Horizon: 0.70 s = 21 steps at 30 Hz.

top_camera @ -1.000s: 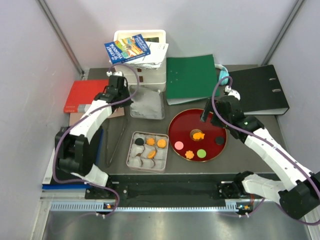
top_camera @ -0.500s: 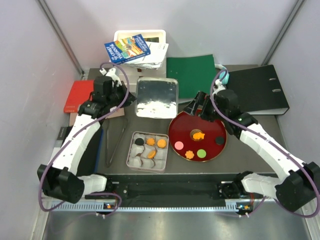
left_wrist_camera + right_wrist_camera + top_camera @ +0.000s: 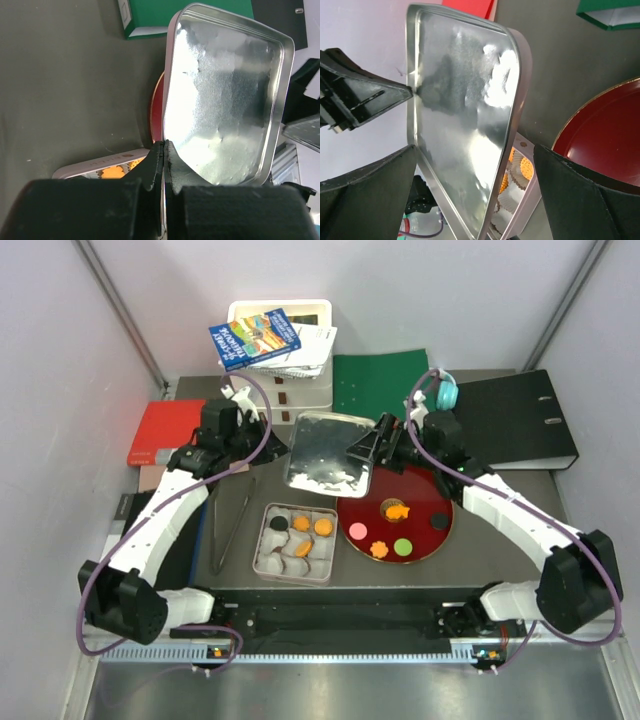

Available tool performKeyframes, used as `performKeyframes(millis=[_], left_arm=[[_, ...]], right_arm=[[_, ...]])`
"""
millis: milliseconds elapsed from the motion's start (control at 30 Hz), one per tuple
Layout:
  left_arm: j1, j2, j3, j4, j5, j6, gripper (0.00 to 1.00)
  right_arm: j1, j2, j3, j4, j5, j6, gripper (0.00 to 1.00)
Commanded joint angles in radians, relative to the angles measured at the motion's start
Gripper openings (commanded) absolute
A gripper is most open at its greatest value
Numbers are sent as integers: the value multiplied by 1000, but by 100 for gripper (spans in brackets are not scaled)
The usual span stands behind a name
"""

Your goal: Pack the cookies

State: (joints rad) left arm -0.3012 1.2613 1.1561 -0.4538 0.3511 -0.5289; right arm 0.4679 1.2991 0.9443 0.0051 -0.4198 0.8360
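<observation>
Swung toward the centre within the last second, with the left gripper [image 3: 164,150] clamped on the lid [image 3: 328,448], the right gripper [image 3: 370,443] spread wide around its far edge, probably for a handover, and the cookies [image 3: 396,509] partly in the tin [image 3: 258,550], partly on the red plate [image 3: 420,498].

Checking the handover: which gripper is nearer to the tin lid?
Left. The left gripper clamps the edge of the tin lid; the right gripper is open, straddling its opposite side.
</observation>
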Motion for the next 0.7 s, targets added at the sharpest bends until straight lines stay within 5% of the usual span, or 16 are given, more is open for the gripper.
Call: performKeyframes(millis=[0,67,400,567,667], left_arm=[[-19,18,53,76,38,-11,0],[-22,23,54,83,48,-14,0],[-30,21,45,76,26,-2,0],[-30,21,40,76,11,1,0],[-30,21,42,72,-11,10,16]], right_arm=[[-9,29,30,73,-33,-5,99],[-9,37,22,88,-43,-5,96],[-9,49,17,150,-74,-3,33],[-9,20,28,99,-66,-31,13],[-11,-9,45,47,-59,-63,0]])
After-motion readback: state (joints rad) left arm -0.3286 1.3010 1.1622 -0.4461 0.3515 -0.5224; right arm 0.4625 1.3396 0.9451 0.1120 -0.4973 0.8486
